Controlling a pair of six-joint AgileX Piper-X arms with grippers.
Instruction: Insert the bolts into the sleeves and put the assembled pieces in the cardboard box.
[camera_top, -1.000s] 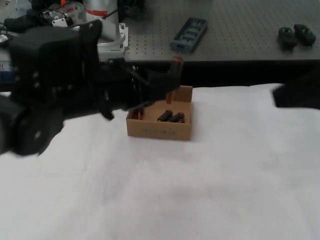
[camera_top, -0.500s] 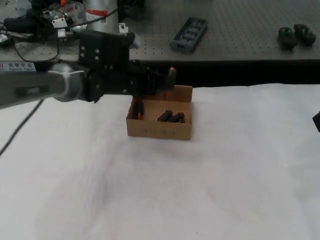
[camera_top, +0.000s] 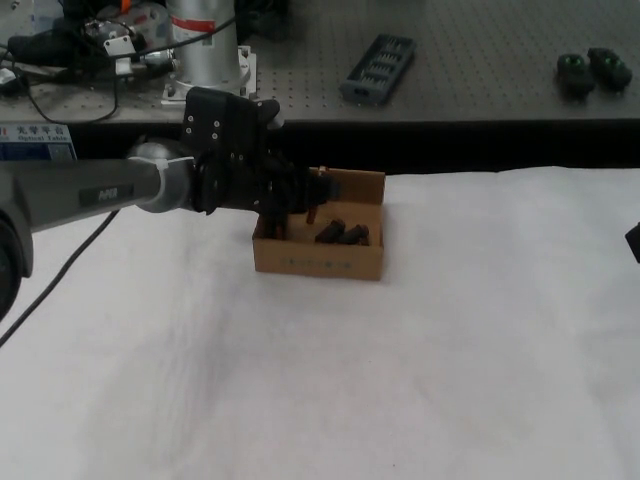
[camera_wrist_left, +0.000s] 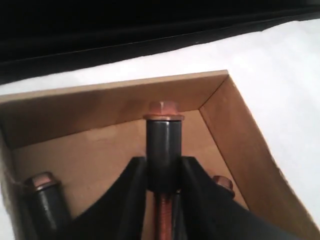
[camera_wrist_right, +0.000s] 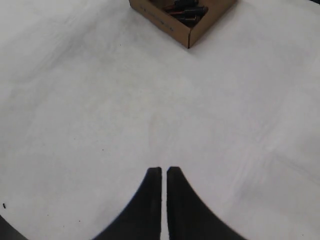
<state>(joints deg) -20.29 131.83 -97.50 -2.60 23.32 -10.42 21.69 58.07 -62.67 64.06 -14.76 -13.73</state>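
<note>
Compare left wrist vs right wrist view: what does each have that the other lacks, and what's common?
Left wrist, not right: left gripper letting go of an assembled piece, pointing into the cardboard box. Right wrist, not left: right gripper, shut and empty, and the box's outer walls. Both: the box, finished pieces lying in it, the white cloth.

Assembled pieces (camera_top: 343, 234) lie inside the cardboard box (camera_top: 318, 265).

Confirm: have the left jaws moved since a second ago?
Yes. In the high view the left jaws came down toward the cardboard box, from above its far wall into its opening, and are now letting go of an assembled piece.
</note>
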